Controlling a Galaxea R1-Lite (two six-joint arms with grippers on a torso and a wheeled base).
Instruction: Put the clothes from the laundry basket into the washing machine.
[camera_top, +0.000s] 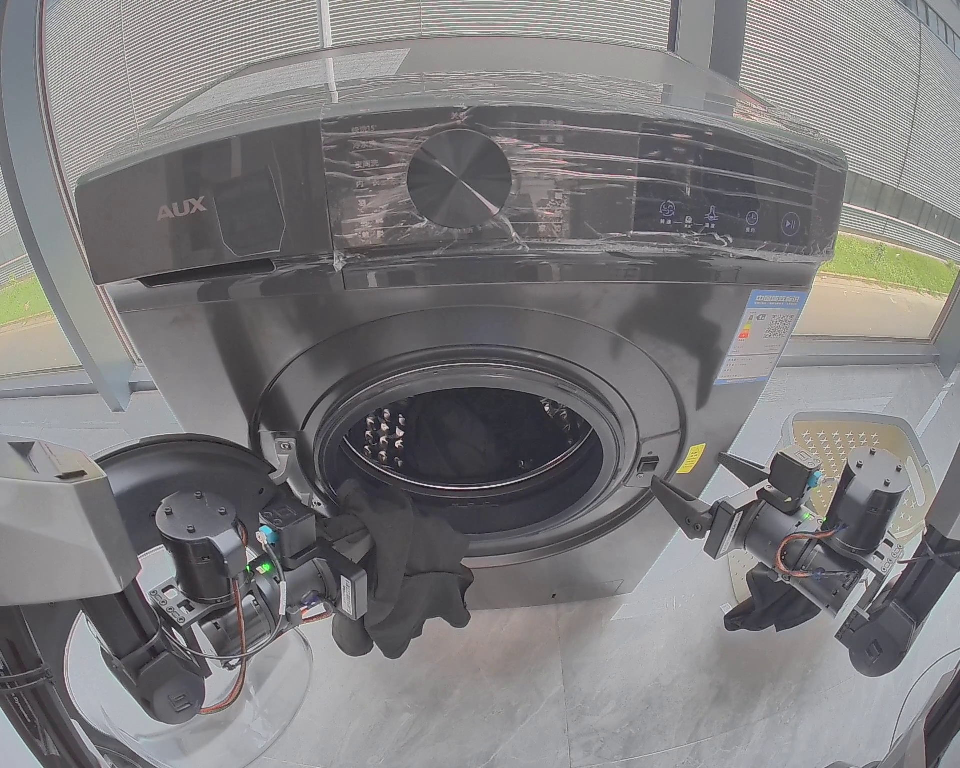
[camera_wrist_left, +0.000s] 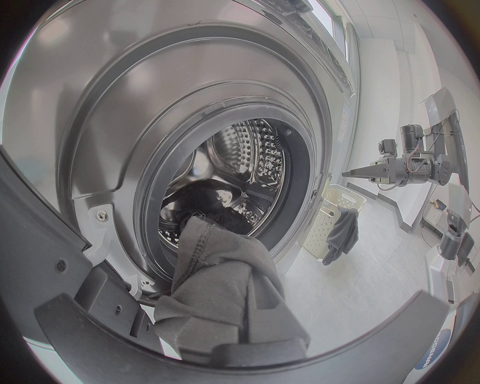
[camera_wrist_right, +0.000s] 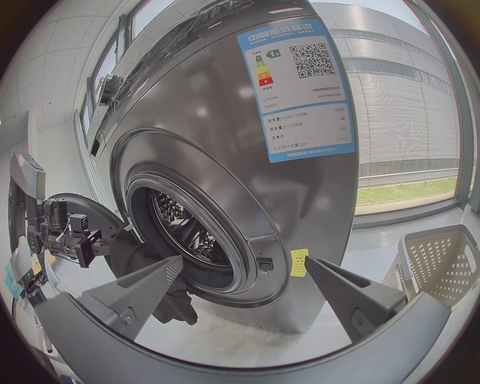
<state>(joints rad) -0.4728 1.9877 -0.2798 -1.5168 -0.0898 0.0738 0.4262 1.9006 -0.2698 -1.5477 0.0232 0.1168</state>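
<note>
Left claw (camera_top: 355, 590) clenched on a dark garment (camera_top: 415, 570), lower left of the head view, right at the bottom-left lip of the washing machine (camera_top: 250, 330) opening; top of the cloth touches the door seal (camera_top: 325, 450); the bulk hangs outside, below the rim, toward the floor (camera_top: 560, 680); open door (camera_top: 170, 480) sits just beside the arm. Drum (camera_wrist_left: 250, 150) looks to have dark cloth in it already; can't tell how much. Right claw (camera_top: 690, 470) released, jaws spread, nothing between them; right of frame, near the washer's lower right corner, above the laundry basket (camera_top: 860, 430); second dark garment (camera_top: 765, 605) draped over the basket's near rim, lower right.

Read: mid-load; garment at the mouth, not yet in.

Risks from here:
- letting go now: most of the weight is outside the lip, so the cloth likely slides to the floor;
- shallow push: a tail left across the seal would get pinched when the door shuts;
- going in low: claw or wrist may strike the rim, since the approach is from below-left, tight against the hinge bracket (camera_top: 275, 450);
- loose folds could snag on that bracket;
- cloth covers the fingers, so grip depth is hard to judge; a thin pinch may slip during the lift.
</note>
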